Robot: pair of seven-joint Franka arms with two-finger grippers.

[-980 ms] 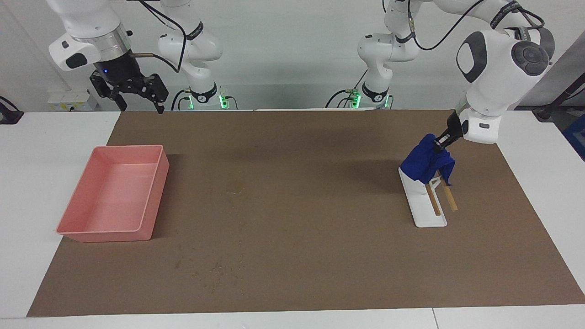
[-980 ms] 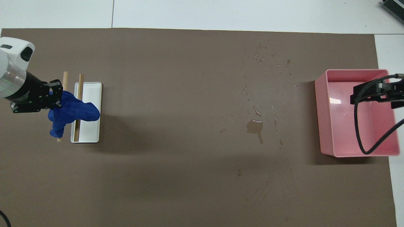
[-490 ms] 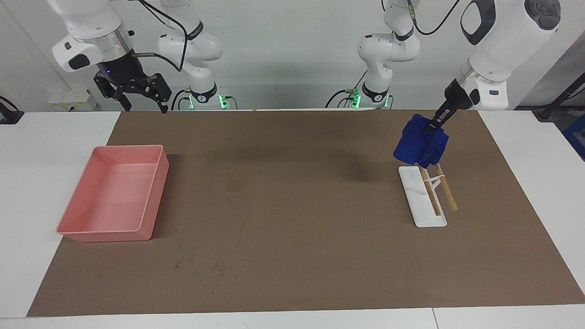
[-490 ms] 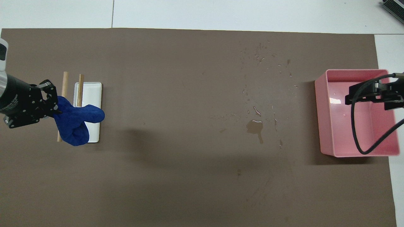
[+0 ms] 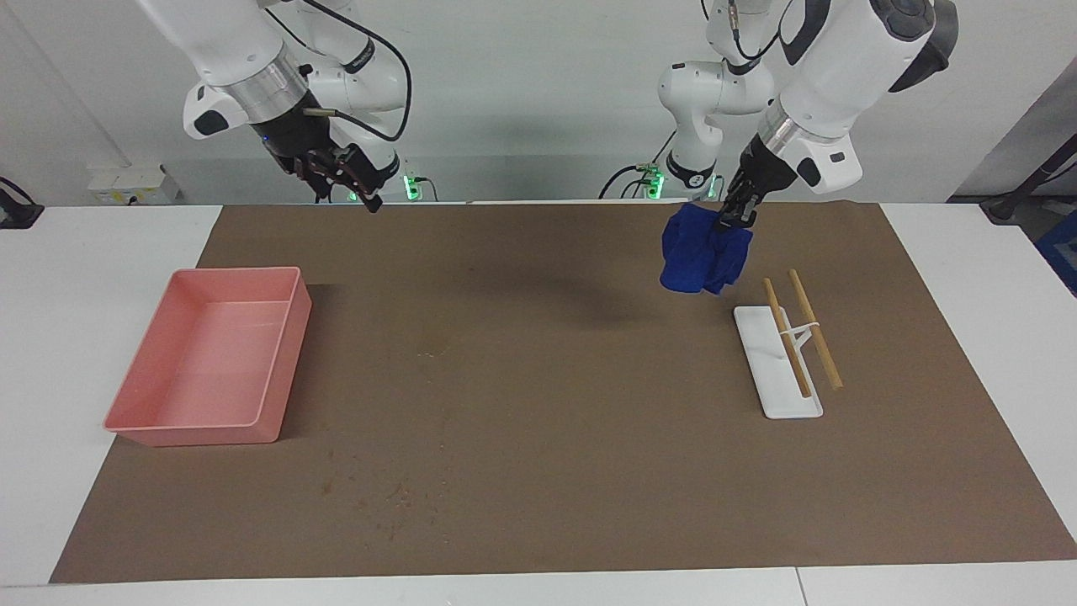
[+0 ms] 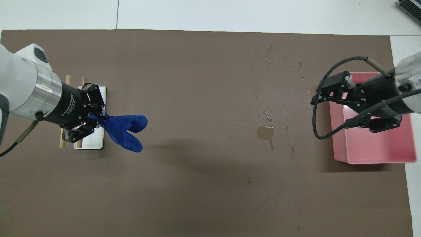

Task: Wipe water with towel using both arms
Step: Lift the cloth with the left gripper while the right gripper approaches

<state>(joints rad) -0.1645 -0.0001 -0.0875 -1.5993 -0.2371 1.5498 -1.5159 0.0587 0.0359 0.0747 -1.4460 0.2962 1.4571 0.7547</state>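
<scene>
Both arms have shifted toward the table's middle since the earlier frame. The left gripper, then over the white rack, now hangs clear of it above bare mat, toward the centre. It is clamped on the towel, a soft royal-blue cloth drooping in two bunchy lobes, off the surface. The right gripper has come inward and now hovers near the pink tray; its fingers stand spread and empty.

Materials: the mat is matte brown sheet; the tray is smooth rectangular plastic with rounded corners; the rack is a flat white rectangular base carrying two slim wooden rods. A water puddle glints on the mat, with scattered droplets farther out.

White lettering on the left gripper's black body is not legible.
</scene>
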